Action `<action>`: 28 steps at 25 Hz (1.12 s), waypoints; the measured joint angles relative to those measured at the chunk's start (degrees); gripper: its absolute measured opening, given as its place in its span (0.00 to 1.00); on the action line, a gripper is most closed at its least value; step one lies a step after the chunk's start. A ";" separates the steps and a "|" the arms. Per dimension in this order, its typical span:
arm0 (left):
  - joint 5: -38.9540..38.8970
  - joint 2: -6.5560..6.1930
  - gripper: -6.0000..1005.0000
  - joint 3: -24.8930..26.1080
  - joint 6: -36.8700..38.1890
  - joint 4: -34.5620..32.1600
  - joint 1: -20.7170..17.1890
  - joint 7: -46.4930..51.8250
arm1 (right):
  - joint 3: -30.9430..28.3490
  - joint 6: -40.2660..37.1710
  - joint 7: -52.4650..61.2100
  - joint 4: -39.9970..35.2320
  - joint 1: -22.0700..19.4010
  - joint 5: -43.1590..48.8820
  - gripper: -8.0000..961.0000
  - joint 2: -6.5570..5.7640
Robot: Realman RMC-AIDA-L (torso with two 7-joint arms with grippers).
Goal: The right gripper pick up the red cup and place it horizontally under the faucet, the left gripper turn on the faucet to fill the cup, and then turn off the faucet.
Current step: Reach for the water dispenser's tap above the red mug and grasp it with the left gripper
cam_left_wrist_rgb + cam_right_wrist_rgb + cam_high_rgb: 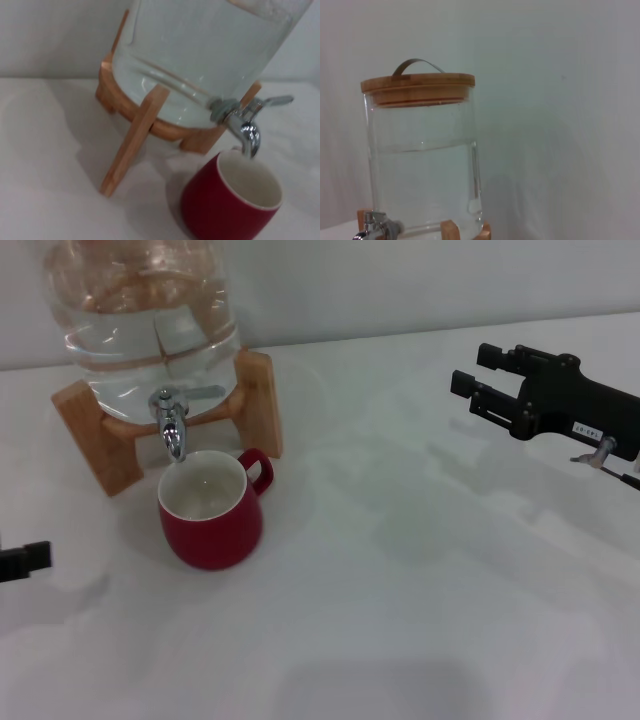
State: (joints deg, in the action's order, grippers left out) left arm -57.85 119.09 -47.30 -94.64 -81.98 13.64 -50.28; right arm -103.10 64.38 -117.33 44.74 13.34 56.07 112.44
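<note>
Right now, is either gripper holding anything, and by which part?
Nothing is held. The right gripper hangs open and empty, off to the right of the red cup, which stands alone under the faucet. Only a bit of the left gripper shows.

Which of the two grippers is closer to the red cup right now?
The left gripper, low at the table's left edge; the right gripper hangs farther off, beyond the red cup.

My head camera looks down from above; left wrist close, low; right wrist farther, level. All share the faucet (pixel 172 425).
</note>
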 joint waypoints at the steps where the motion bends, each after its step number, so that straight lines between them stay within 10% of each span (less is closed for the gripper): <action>1: 1.49 0.04 0.87 -1.95 0.05 -1.97 0.36 1.97 | 0.06 -0.02 0.00 -0.13 0.03 0.00 0.55 0.00; 17: 19.40 0.05 0.87 -25.66 2.05 -26.82 5.57 16.18 | -2.21 -0.59 2.01 -6.21 0.66 -4.09 0.54 2.37; 28: 21.43 0.07 0.87 -28.18 3.19 -27.54 10.86 18.62 | -1.72 -3.13 11.57 -8.89 1.61 -6.01 0.54 1.45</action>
State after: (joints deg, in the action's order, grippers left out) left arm -36.41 119.16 -75.48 -91.46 -109.51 24.50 -31.66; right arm -104.82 61.25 -105.76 35.84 14.96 50.06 113.89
